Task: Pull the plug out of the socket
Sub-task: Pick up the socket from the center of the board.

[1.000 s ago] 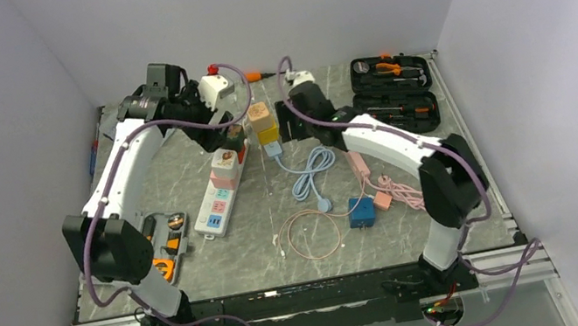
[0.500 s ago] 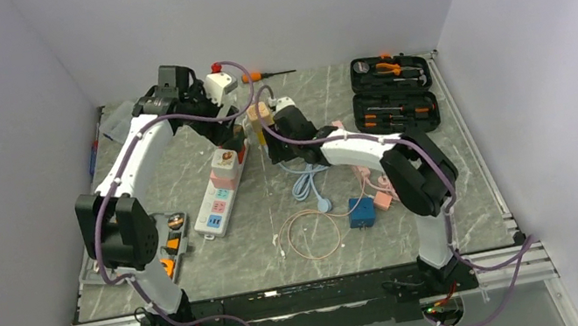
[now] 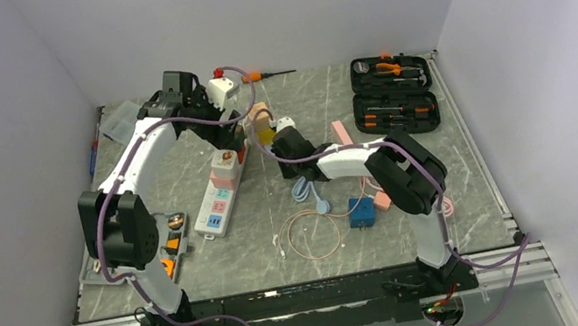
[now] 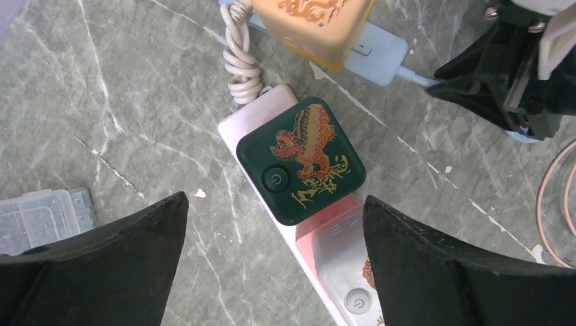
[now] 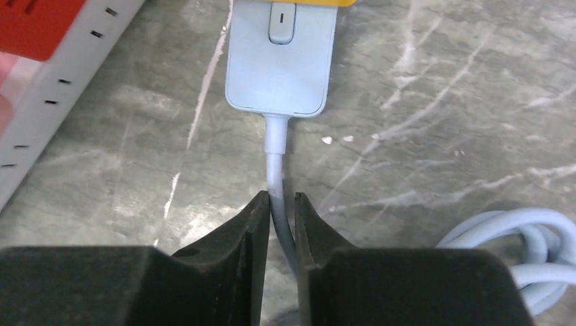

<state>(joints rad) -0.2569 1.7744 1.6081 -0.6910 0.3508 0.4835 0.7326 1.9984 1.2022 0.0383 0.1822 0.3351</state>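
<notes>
A dark green plug cube (image 4: pixel 302 159) with a gold dragon sits in the far end of a white and pink power strip (image 4: pixel 343 255); both show in the top view, plug (image 3: pixel 236 141) and strip (image 3: pixel 217 202). My left gripper (image 4: pixel 275 204) hangs wide open above that plug, one finger on each side, not touching it. An orange-yellow plug cube (image 4: pixel 309 20) sits in a light blue socket strip (image 5: pixel 280 61). My right gripper (image 5: pixel 282 198) is shut on that strip's light blue cable (image 5: pixel 274 163), just in front of the strip, low on the table (image 3: pixel 282 142).
The blue cable coils to the right (image 5: pixel 536 251). A black tool case (image 3: pixel 393 92) lies open at the back right. A blue cube (image 3: pixel 361 211), a pink cable loop (image 3: pixel 311 235) and pink adapters (image 3: pixel 379 192) lie in front. A parts tray (image 3: pixel 162 246) sits at the left edge.
My right arm has moved toward the front and down onto the blue cable in front of the orange plug. My left arm has shifted slightly right over the green plug.
</notes>
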